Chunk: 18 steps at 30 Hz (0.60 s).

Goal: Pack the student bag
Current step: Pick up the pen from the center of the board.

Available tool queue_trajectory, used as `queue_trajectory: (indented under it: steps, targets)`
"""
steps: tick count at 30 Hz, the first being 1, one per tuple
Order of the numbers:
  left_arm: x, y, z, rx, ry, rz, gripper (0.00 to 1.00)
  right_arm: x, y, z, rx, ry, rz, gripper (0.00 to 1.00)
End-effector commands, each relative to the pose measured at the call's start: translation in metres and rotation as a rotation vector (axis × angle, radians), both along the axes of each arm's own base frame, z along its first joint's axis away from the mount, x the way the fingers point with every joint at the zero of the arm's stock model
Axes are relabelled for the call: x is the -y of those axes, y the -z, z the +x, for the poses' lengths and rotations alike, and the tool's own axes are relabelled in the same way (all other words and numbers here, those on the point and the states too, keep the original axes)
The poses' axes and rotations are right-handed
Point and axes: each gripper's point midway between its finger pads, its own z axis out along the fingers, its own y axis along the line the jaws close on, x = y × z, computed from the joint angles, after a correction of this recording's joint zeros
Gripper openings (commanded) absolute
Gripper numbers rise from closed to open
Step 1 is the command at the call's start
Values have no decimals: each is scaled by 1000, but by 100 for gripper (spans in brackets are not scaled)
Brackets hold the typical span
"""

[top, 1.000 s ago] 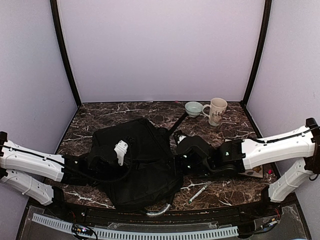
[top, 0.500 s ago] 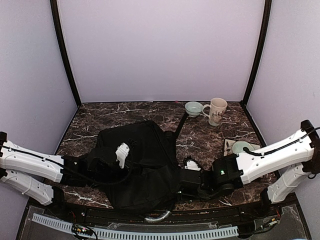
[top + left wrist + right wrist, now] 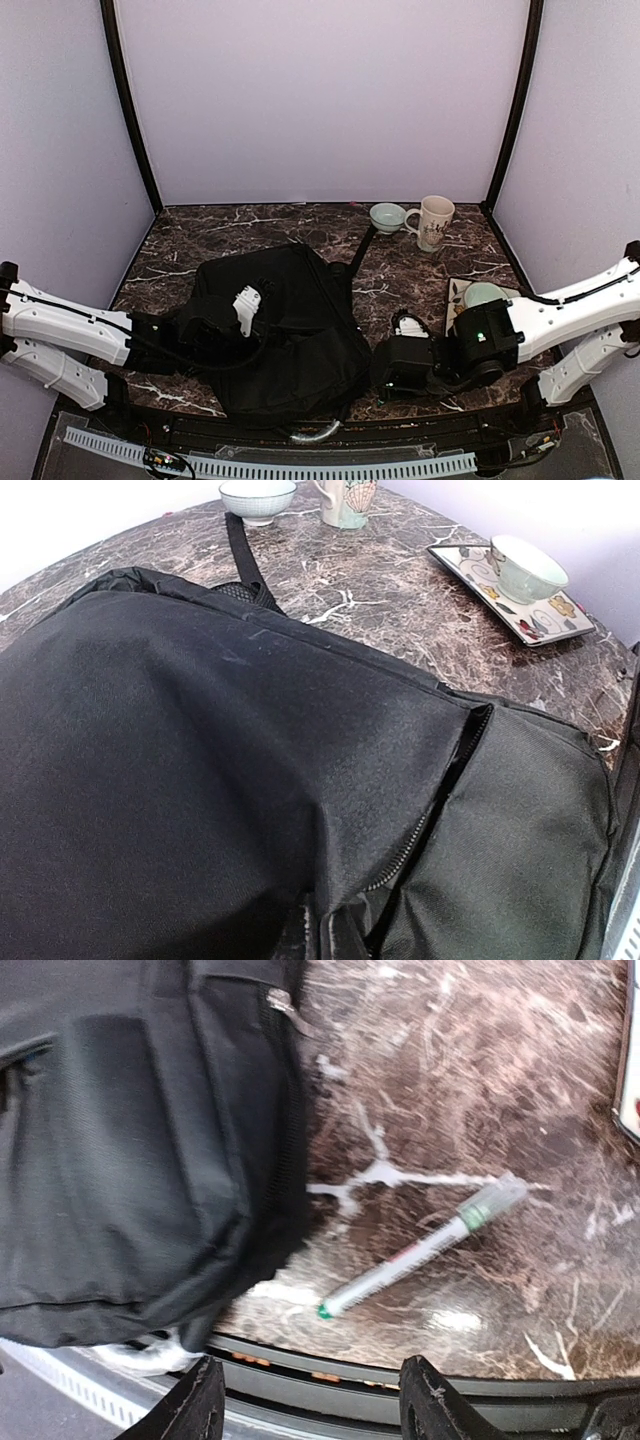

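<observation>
While the left jaws clamp the one student bag (image 3: 295,300), the right jaws stand apart near one pen (image 3: 415,1253).

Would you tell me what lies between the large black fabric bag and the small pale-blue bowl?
The long black fabric strap, in the top external view.

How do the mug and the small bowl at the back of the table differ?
The mug is tall and narrow; the bowl is low and wide. The mug has a handle, on the side facing the bowl; the bowl has none. The mug is cream with a printed picture; the bowl is pale green. Both stand upright on the marble table.
</observation>
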Motion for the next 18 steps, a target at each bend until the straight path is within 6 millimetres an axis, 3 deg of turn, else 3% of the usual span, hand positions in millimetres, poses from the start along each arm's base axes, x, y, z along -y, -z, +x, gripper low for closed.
queue_trajectory:
  steps: [1, 5, 13, 18]
  targets:
    - [-1, -19, 17, 53, -94, -50, 0, 19, 14, -4, -26, 48, -78, 60]
    - [-2, -21, 15, 50, -91, -60, 0, 18, 41, -10, -77, 88, -56, 60]
    - [-5, -25, 12, 51, -76, -81, 0, 5, 63, -6, -71, 86, -84, 74]
    - [-9, -27, 12, 60, -87, -91, 0, 3, 80, -5, -89, 74, -111, 75]
